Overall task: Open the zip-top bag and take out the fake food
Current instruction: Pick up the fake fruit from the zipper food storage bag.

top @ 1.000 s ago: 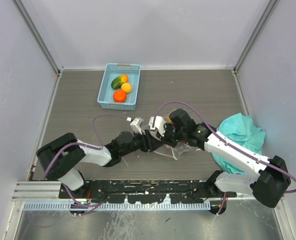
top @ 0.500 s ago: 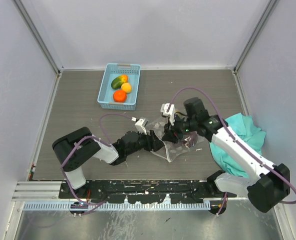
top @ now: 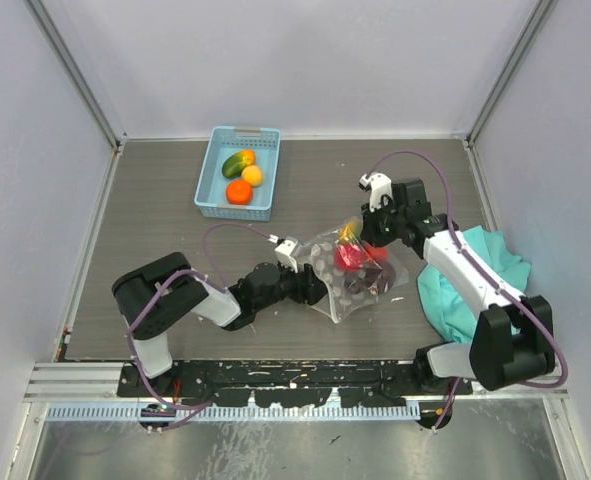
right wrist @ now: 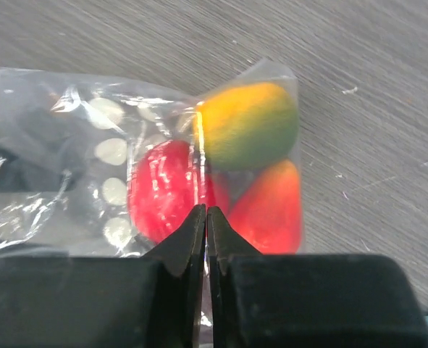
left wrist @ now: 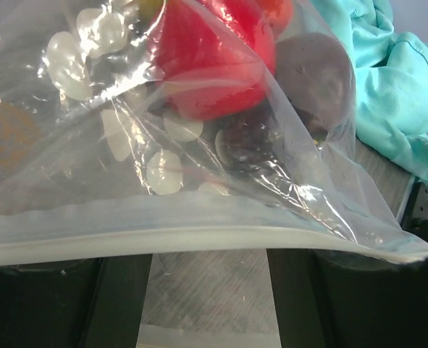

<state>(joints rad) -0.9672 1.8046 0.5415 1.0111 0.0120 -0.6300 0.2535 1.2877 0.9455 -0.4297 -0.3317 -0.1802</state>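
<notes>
Plastic fills the left wrist view: the zip-top bag (top: 347, 290) lies on the desk (top: 155, 230) between the two arms, just in front of the left arm's wrist. Its white-dotted film is crumpled and its zip strip (left wrist: 199, 239) runs straight across the tips of the left fingers (left wrist: 54, 290). Those fingers are spread wide, released, and the grey desk shows through the film in the gap between them. Nothing is pinched there.

On the other side, the right fingers (right wrist: 199, 225) are clenched tight, tip against tip. They are holding nothing, hovering above the bag and the fake food (right wrist: 163, 192).

The bag is loaded. A glossy red piece sits under the fingertips. A yellow-green mango (right wrist: 250, 134) is jammed into the bag's corner, and an orange-red piece (right wrist: 271, 206) touches it. From the left wrist, a dark purple piece (left wrist: 311, 80) presses against the film beside the red one.

The teal cloth (top: 485, 265) is bunched up at the right edge of the desk, just beside the bag and partly under the right arm.

At the back, well apart from the bag, the blue basket (top: 213, 160) holds a green cucumber (top: 238, 163), a yellow fruit (top: 252, 175) and an orange fruit (top: 239, 191), all touching.
</notes>
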